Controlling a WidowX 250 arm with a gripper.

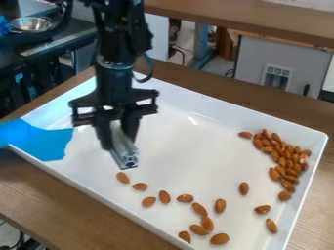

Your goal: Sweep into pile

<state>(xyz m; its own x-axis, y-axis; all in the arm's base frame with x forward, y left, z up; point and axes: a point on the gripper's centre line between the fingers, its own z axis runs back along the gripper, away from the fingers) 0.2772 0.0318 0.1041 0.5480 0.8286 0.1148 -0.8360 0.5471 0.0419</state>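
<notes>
Black two-finger end effector, pointing down over the left half of the tray, has its fingers closed around a silvery grooved metal bar. The bar slants down towards the tray's lower-left edge; whether its tip touches the base, I cannot tell. Just beyond the tip lie loose brown almonds, strung out along that edge towards the bottom corner. Farther out, a curved heap of brown almonds sits by the right edge, with a few strays below it.

The step in hand looks like gathering the strays. Best to set the bar low behind the leftmost nuts, its long side across the path, then push slowly and evenly towards the heap. Too high and it could ride over them; too fast and they may scatter. Ease off before the heap.

Blue sheet material covers the left corner of the white rectangular tray, which rests on a brown wooden desk.
</notes>
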